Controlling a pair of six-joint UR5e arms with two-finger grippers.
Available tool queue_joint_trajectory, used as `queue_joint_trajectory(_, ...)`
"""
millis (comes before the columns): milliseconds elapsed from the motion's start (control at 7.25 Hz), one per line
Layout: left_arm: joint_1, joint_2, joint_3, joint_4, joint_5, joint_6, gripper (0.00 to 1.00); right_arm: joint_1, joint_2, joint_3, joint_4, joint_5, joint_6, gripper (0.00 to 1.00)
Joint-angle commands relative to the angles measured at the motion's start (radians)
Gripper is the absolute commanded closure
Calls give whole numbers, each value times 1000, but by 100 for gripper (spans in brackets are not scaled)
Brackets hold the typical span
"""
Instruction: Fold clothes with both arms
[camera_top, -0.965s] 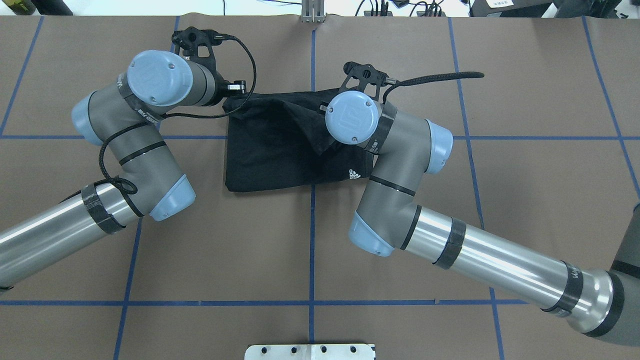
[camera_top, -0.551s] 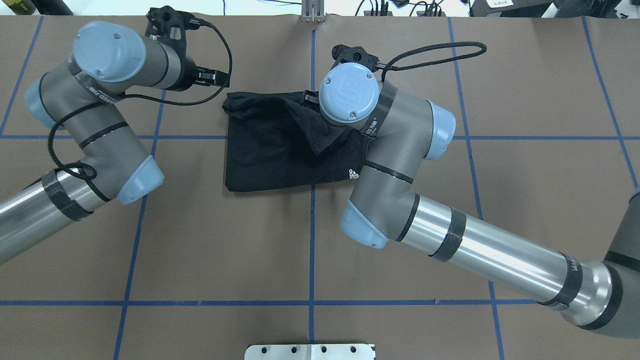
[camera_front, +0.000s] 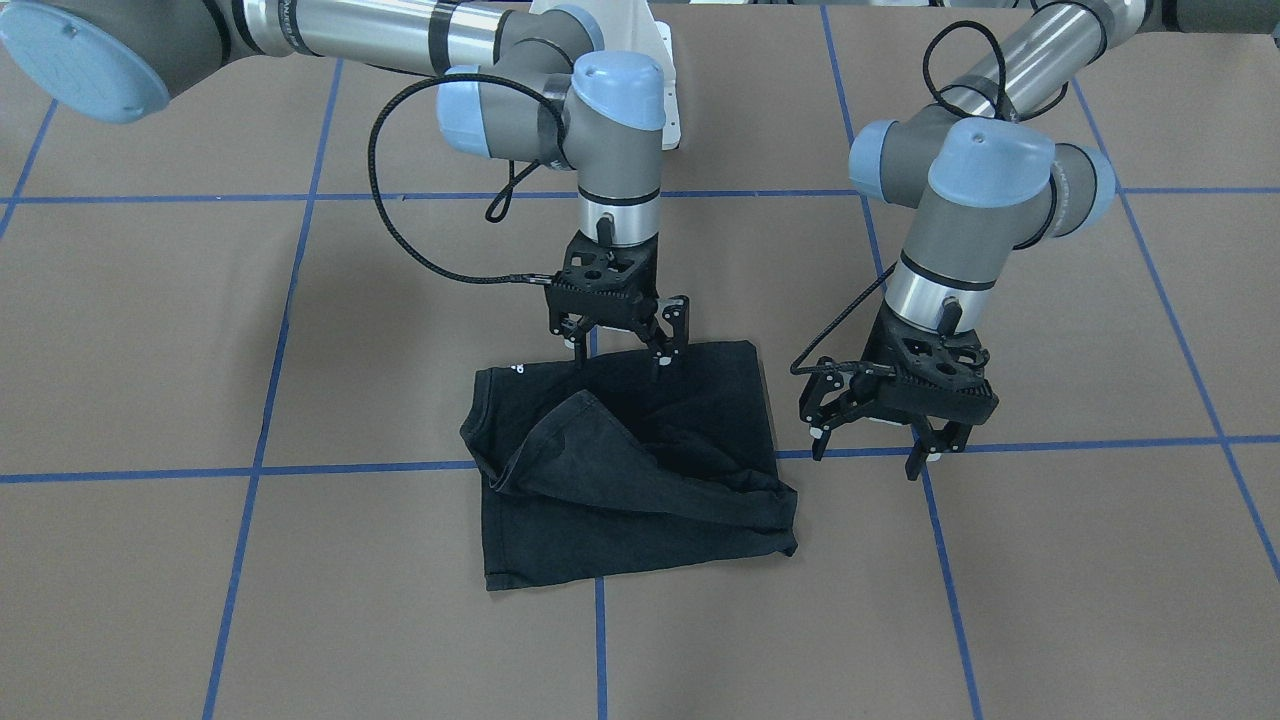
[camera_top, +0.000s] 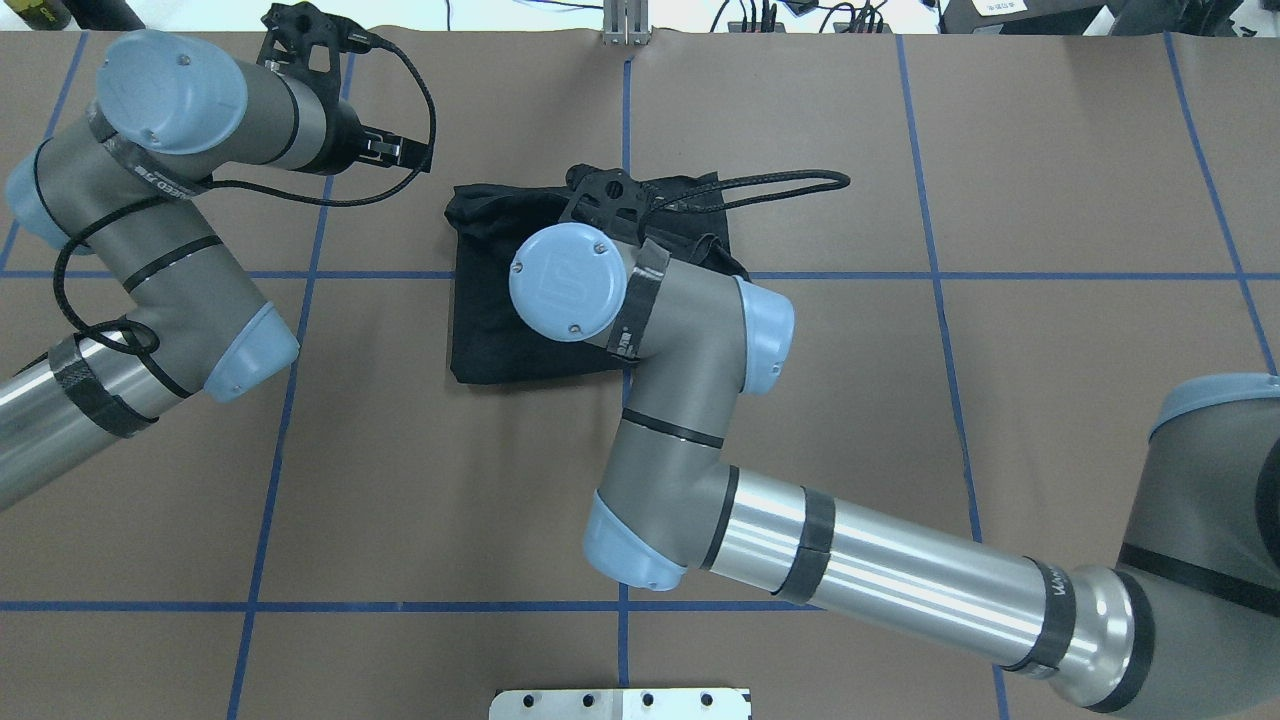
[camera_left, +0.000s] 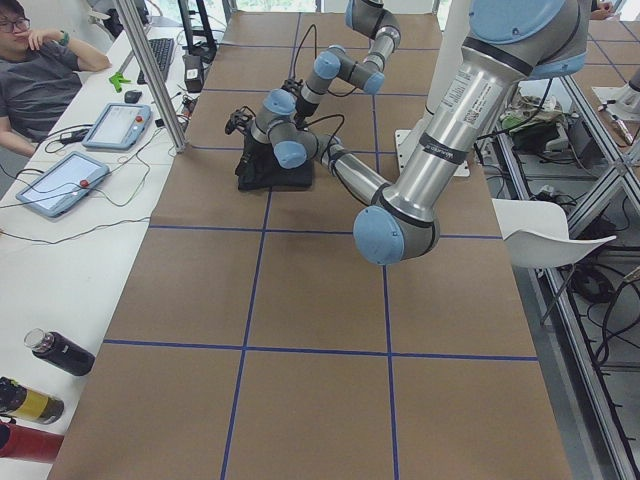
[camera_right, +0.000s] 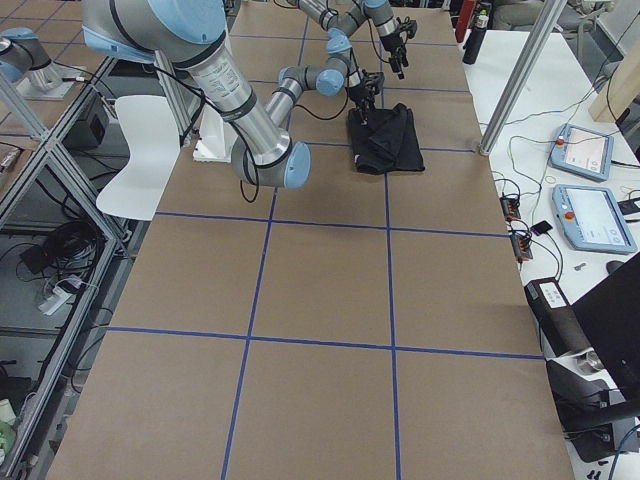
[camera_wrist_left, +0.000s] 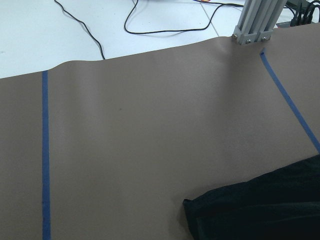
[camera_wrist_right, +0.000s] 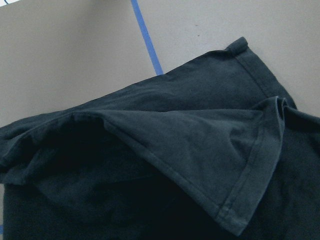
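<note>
Over the T-shirt, the right claw has shifted sideways, jaws apart; left claw gapes alongside.

Bright, even light from above, soft faint shadows beneath me, glare streaks along my right arm (its bare metal tube), T-shirt folds murky, black on black.

A brown table is marked into squares by blue tape. A white bench with tablets is set along one side. A white chair is seen opposite.
</note>
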Motion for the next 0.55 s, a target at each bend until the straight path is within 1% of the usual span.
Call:
queue_joint_trajectory(0,-5,1,-8,0,-22,1,0,-12,104,-172,6,-19,12,70)
queue_joint_trajectory(138,-7,1,-8,1,-24,1,0,-12,104,-224,6,-81,0,86)
queue_joint_trajectory(276,-16,1,-6,1,-32,4,0,-12,104,-256,12,-124,-8,96)
queue_joint_trajectory(414,-22,1,-8,1,-56,4,0,-12,101,-259,22,-132,-8,100)
